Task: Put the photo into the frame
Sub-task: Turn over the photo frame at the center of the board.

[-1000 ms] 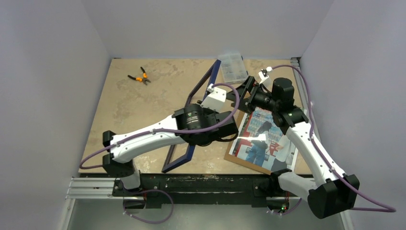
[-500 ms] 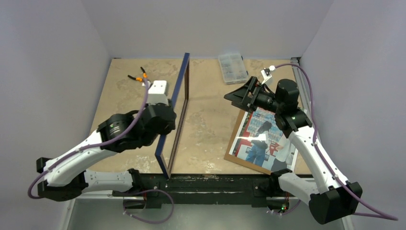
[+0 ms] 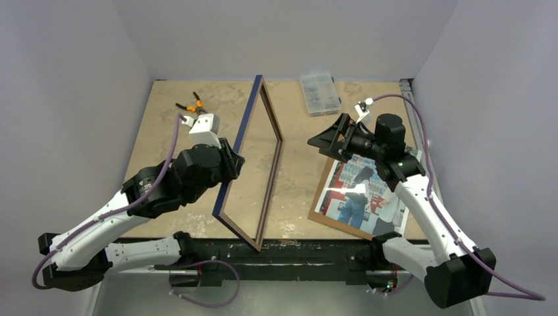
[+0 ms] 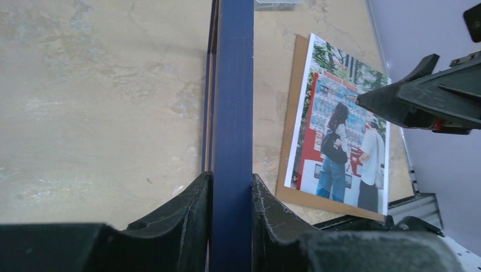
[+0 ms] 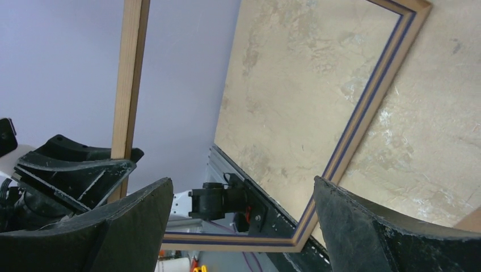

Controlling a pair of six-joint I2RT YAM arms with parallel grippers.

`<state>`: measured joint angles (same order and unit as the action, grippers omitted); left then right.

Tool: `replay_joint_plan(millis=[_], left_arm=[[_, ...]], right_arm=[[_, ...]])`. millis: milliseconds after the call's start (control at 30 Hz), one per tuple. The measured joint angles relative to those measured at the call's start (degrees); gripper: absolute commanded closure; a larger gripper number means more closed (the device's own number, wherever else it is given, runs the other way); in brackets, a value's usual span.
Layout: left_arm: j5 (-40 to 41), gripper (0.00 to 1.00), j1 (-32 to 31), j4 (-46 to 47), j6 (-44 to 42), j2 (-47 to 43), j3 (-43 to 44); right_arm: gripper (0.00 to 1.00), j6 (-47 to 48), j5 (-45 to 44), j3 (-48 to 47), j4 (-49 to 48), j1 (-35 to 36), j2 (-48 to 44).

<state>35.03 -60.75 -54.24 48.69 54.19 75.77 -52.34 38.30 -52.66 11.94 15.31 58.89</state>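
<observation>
Top external view: on surface [image 3: 171, 145], one frame [image 3: 247, 112] standing on edge at centre, running front edge to back edge, blue rail clamped between left fingers [image 4: 187, 215]. One brown board [image 4: 291, 113] at front right corner, one photo [image 3: 358, 191] face up on it, apart from frame. Right fingers [image 5: 363, 226] spread wide, empty, near photo's far end. One clear box [image 3: 320, 93] and one pliers [image 3: 191, 105] near back edge.
</observation>
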Motion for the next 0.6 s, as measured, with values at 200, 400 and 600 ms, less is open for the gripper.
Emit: replay_joint_plan(millis=[200, 400, 600], left_arm=[[-3.98, 1.00, 2.36, 4.63, 1.84, -3.02, -5.25], [-2.84, 1.00, 4.48, 3.58, 6.08, -2.12, -6.97], [-1.81, 1.00, 7.91, 2.29, 10.71, -1.07, -10.05]], right_arm=[[0.08, 1.01, -0.24, 1.07, 0.98, 0.00, -0.04], [0.08, 4.37, -2.80, 1.33, 4.31, 0.00, -0.02], [0.09, 9.86, -6.62, 1.46, 9.64, 0.02, 1.84]])
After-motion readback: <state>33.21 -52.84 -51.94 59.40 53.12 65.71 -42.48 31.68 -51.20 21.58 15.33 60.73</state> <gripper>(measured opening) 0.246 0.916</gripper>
